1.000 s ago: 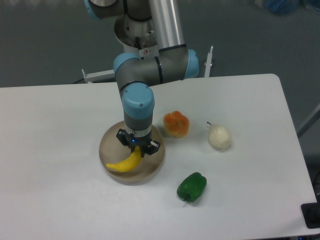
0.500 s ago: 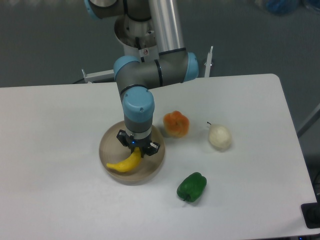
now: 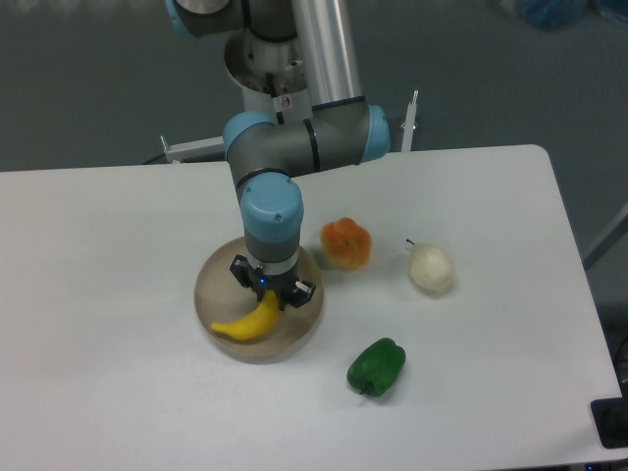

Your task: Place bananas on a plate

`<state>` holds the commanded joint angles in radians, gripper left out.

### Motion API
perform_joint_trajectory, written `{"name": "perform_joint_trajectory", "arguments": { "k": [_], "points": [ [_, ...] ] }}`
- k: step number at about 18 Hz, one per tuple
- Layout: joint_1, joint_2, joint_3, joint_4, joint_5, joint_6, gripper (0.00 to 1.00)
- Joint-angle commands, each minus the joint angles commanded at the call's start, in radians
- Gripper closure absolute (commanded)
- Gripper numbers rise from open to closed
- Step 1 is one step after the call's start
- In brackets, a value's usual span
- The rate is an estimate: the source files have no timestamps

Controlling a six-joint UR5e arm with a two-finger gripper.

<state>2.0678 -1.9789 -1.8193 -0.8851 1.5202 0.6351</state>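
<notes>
**Operator:** Fixed camera, item one: gripper (image 3: 272,292). I am reading it as pointing straight down over the plate (image 3: 211,278), fingers closed narrowly on the upper right end of the banana (image 3: 247,322).

**Desk:** And the banana itself?

**Operator:** Item two: banana, long axis running from the fingers down and to the left, free tip lying toward the plate's front left rim. I am judging it to be inside the rim; whether it is resting on the dish or hanging just above it, I cannot tell.

**Desk:** So the coming move?

**Operator:** I am expecting a release. The fruit is lying wholly over the dish, so nothing needs to shift sideways first.

**Desk:** Surroundings?

**Operator:** Item three: orange lobed fruit (image 3: 345,242), just beside the plate's right rim. Item four: white pear-like fruit (image 3: 431,267), further right. Item five: green pepper (image 3: 376,366), near the front. All are sitting apart from the gripper; I am seeing nothing in the way.
</notes>
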Motion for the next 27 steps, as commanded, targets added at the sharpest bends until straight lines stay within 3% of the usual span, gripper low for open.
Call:
{"name": "perform_joint_trajectory", "arguments": {
  "k": [6,13,16,22,27],
  "points": [
    [0.037,0.031,0.037,-0.005,0.002,0.001,0.0],
    [0.127,0.037,0.149,0.003,0.028,0.037,0.0],
    [0.158,0.034,0.166,0.003,0.038,0.19,0.0],
    [0.212,0.031,0.222,0.001,0.184,0.44,0.0],
    [0.264,0.023,0.25,0.0,0.189,0.613,0.0]
  ]
}}
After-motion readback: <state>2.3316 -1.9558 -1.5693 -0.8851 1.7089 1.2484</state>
